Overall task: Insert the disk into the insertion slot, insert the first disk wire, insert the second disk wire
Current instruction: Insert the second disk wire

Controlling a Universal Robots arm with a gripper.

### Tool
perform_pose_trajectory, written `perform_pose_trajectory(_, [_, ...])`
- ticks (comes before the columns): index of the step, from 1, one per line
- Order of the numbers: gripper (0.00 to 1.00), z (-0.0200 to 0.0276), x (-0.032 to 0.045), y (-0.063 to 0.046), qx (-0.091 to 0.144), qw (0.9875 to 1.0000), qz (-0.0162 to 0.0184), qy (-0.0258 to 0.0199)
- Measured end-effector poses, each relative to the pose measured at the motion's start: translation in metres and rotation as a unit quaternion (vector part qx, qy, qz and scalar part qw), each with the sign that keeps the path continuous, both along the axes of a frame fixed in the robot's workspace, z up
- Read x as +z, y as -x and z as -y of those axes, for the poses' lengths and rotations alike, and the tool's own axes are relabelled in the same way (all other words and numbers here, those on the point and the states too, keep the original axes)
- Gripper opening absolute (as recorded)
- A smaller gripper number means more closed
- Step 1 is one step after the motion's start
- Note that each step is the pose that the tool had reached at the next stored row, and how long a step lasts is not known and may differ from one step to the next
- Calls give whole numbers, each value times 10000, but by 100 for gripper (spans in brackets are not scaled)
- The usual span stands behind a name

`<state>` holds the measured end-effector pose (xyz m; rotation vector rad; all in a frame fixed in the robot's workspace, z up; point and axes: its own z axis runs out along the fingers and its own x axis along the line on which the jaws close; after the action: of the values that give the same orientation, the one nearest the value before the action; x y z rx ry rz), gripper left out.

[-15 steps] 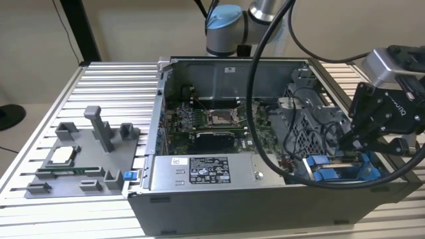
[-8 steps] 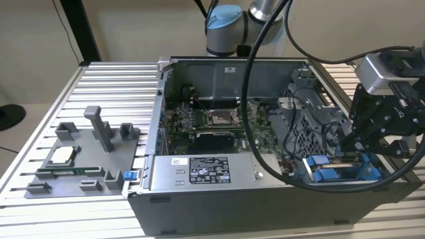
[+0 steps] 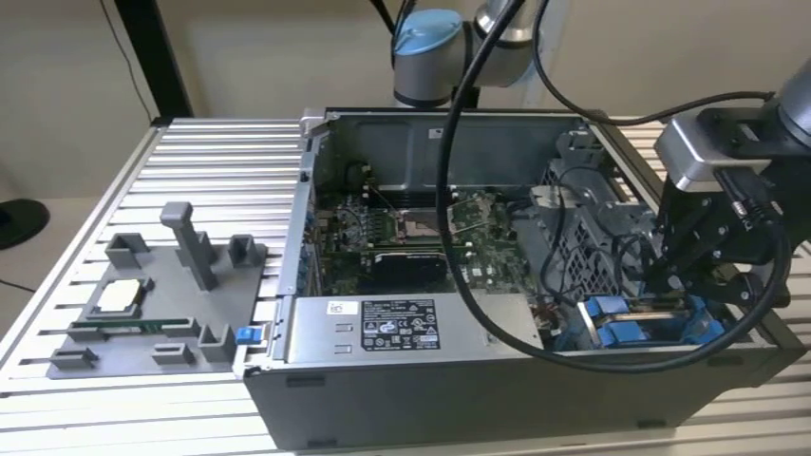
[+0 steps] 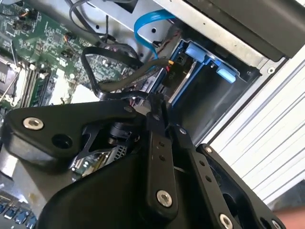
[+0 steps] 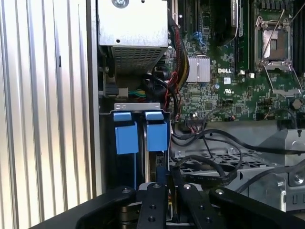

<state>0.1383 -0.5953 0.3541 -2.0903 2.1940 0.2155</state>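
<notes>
**Disk seated in slot, gripper down among the cables**

Reading from the exterior view's left:

- A ribbed metal table (image 3: 203, 161) carries a grey tray (image 3: 95, 332). A chip (image 3: 121, 296) and a memory stick (image 3: 121, 328) lie on the tray, which sits just beside the open computer case (image 3: 507, 399).
- Inside the case, a power box (image 3: 399, 328) with a white label sits against the near wall. The green circuit board (image 3: 419, 233) lies behind it.
- Further right is the perforated cage (image 3: 576, 247).
- The slot (image 3: 628, 334), with blue rails, is in the case's near corner on the exterior view's right.
- In the first wrist view the disk (image 5: 155, 138) stands on edge inside the slot, on the circuit-board side. Its blue tab is level with the neighbouring blue tab.
- In the second wrist view a black plug (image 4: 173, 67) with red and yellow wires rests against the disk's end. A blue cable (image 4: 147, 24) loops close by, and loose black cables (image 4: 109, 71) are bunched between the plug and the board.
- The gripper (image 3: 694, 285) hangs right over the slot at the exterior view's far right.
- Its fingers (image 4: 159, 152) are drawn together with only a sliver between them. They may be nipping one of the dark cables, but the clutter there is too thick to confirm.
</notes>
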Motion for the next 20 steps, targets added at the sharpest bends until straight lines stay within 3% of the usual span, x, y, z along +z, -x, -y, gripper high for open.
perform_pose_trajectory(20, [0, 0, -67, -22, 0, 10000, 28, 1])
